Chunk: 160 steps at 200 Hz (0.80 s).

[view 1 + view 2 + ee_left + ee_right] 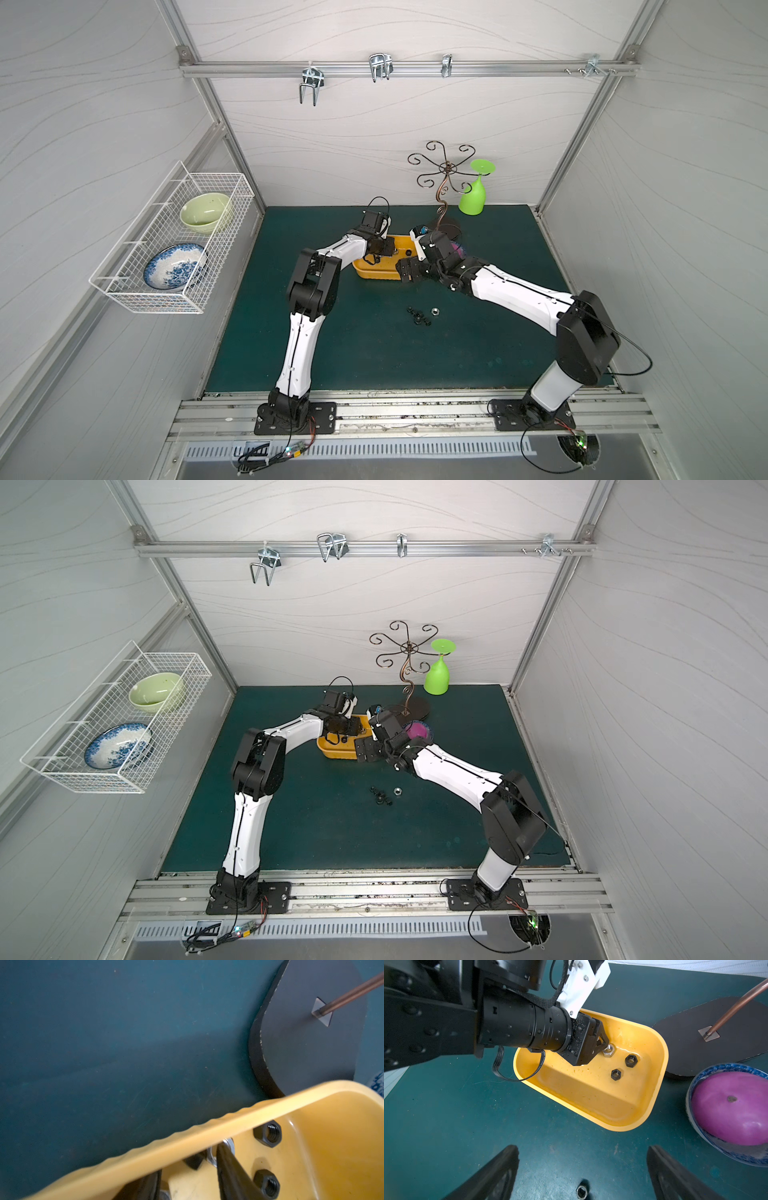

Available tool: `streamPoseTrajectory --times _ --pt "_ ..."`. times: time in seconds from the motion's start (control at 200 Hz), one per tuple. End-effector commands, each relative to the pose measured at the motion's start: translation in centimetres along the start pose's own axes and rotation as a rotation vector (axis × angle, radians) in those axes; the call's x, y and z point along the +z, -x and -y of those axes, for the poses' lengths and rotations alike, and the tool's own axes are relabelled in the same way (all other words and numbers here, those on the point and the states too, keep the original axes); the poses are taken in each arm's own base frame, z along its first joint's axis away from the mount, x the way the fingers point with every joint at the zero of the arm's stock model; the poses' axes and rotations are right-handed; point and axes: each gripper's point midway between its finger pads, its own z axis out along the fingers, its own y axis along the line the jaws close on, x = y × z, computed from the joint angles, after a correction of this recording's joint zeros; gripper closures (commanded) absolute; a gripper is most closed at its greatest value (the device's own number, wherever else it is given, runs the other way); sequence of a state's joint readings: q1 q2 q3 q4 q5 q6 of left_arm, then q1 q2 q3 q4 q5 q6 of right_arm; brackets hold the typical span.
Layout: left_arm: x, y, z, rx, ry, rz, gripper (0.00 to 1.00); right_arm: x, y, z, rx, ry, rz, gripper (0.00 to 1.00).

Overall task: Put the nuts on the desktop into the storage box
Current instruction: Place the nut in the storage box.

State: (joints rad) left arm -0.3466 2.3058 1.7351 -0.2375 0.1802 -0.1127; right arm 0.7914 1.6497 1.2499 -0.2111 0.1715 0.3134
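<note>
Lying in the storage box (591,1095) are at least three black nuts (631,1060) and a silver nut (608,1050). The silver one sits right at the tip of the left claw (601,1043), whose jaws are set slightly apart with nothing clamped. More nuts (422,316) are clustered on the tabletop (374,353), nearer the box than the arm bases. The right claw (582,1147) is spread wide and empty above the tabletop beside the box, and a loose nut (581,1191) is seen between its fingers. A bowl (691,1088) with a purple ball (733,1109) is set just beside the box, next to a black stand base (695,1022).
</note>
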Motion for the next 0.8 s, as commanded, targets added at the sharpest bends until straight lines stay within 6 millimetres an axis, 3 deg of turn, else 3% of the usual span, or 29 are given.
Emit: streamPoseTrajectory --times 0.0,0.34,0.6,0.795 --pt "-0.9 2.1 0.8 0.016 -0.042 0.063 0.5 -1.7 1.4 -0.1 -0.004 0.008 0.035 0.01" --pt "-3.3 2.9 1.8 0.03 -0.073 0.083 0.49 -2.5 1.4 -0.2 -0.002 0.016 0.042 0.01" --pt "-2.1 2.1 0.8 0.016 -0.023 0.025 0.63 -3.4 1.6 0.1 -0.002 0.009 0.058 0.01" --pt "-1.3 1.8 0.7 -0.013 -0.025 0.0 0.65 -3.6 1.6 0.2 -0.005 0.002 0.061 0.01"
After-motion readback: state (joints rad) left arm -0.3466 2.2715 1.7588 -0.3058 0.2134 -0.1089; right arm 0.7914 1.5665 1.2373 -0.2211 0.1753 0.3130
